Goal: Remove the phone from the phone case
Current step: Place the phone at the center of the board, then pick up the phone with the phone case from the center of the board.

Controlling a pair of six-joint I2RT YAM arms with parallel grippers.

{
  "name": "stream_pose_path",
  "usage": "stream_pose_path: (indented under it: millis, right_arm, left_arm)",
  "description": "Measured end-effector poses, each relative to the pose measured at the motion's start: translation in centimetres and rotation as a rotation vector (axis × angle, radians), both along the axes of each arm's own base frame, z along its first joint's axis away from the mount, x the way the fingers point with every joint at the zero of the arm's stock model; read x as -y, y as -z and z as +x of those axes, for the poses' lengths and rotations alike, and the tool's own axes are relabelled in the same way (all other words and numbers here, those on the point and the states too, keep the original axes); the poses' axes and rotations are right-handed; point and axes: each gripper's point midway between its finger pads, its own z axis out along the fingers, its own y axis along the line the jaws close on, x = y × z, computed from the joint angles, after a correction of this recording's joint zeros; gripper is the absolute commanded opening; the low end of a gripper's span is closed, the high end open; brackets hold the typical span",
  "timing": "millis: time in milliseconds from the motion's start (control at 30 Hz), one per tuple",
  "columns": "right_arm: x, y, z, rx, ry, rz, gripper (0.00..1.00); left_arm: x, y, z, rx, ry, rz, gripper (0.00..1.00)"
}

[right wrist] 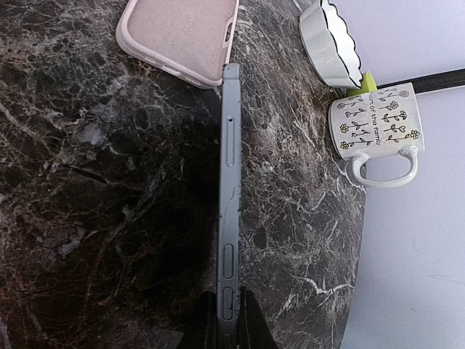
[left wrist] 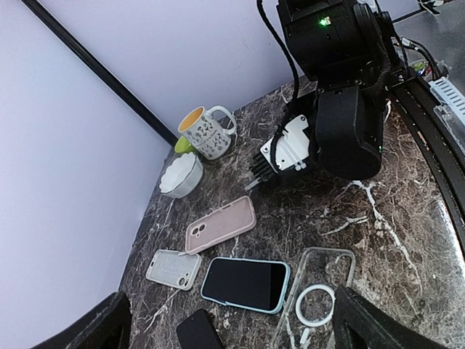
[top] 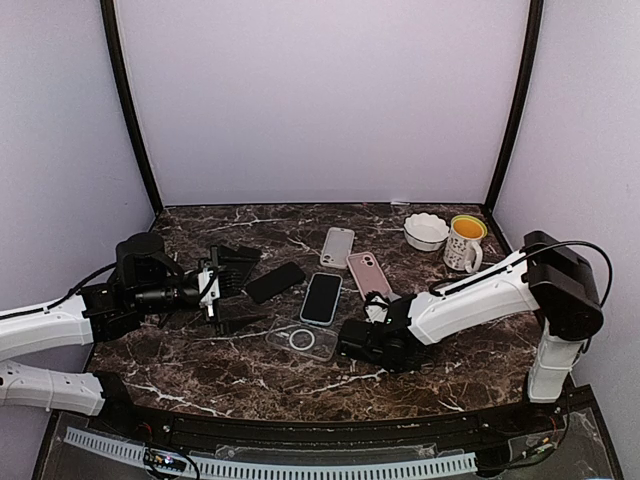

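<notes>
Right end effector point(right wrist: 227, 320) is closed tight on one short end of the phone point(right wrist: 229, 182) and holds it edge-on over the table point(top: 180, 350). Whether the far end touches the marble, I cannot tell. Left end effector point(top: 220, 292) stands fully open with nothing in it, near the clear case point(top: 300, 339), which lies empty on the table.

So the phone seems to be already out, and I judge that the step in hand is to put it down safely. The grip is narrow and at one end only, so the phone may swing. It is better to lower it slowly over bare marble, turn it flat, let one long side land first, and open only when it rests. The far end is close to the pink case point(top: 368, 272), so keep away from it.

The count:
- one table
- two sure phones: the held one and a phone in a light-blue case point(top: 321, 298)
- one black slab point(top: 275, 282), a phone or a case, I cannot tell which
- three empty cases: clear, pink and a white case point(top: 337, 246)
- one mug point(top: 463, 245)
- one bowl point(top: 426, 232)
- one yellow-green cup point(top: 470, 224) behind the mug
</notes>
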Motion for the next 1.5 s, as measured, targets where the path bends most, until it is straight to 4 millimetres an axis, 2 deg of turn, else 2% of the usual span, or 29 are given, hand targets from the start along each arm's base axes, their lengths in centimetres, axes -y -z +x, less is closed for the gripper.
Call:
stream_pose_path:
  millis: [100,233,400,567,733,900,1033,1133,1233,1333,1400,1500]
  right_arm:
    - [-0.3,0.3,-0.2,-0.024,-0.014,0.001,0.02]
    - [-0.9,0.5,-0.3,-0.053,-0.045,0.023,0.19]
    - [-2.7,2.3,-1.9,-0.195,-0.096,0.129,0.31]
    - [-4.6,3.1,-3.3,-0.297,-0.138,0.237,0.48]
    - [-6.9,2.1,-4.4,-0.369,-0.192,0.377,0.57]
    - [-8.7,-0.6,-4.3,-0.382,-0.237,0.522,0.73]
    - [-8.9,-2.8,-2.8,-0.368,-0.236,0.620,0.89]
    - [-8.5,-4.3,-1.3,-0.347,-0.236,0.675,0.97]
    - [-8.0,-5.6,-0.2,-0.329,-0.238,0.714,0.99]
    - [-7.1,-6.5,1.1,-0.301,-0.215,0.744,0.99]
    - [-6.3,-6.9,2.0,-0.274,-0.184,0.751,0.99]
    - [-4.9,-7.3,3.3,-0.216,-0.129,0.743,0.99]
  left_arm:
    - [0.0,0.0,0.1,0.001,-0.005,0.000,0.99]
    - [0.0,0.0,0.1,0.001,-0.007,0.001,0.99]
    - [0.0,0.0,0.1,0.001,-0.007,0.001,0.99]
    - [0.0,0.1,0.1,-0.001,-0.008,0.002,0.99]
    - [0.0,0.6,0.5,-0.024,-0.028,0.010,0.99]
    - [0.0,2.3,1.9,-0.115,-0.108,0.027,0.99]
    - [0.6,3.9,4.0,-0.235,-0.197,0.068,0.99]
    - [1.3,4.2,5.9,-0.308,-0.250,0.101,0.99]
    - [2.1,4.5,8.2,-0.399,-0.298,0.141,0.94]
    - [2.8,5.1,11.8,-0.529,-0.413,0.180,0.89]
    - [3.6,6.1,14.5,-0.639,-0.524,0.197,0.89]
    - [3.7,8.3,16.3,-0.765,-0.671,0.218,0.90]
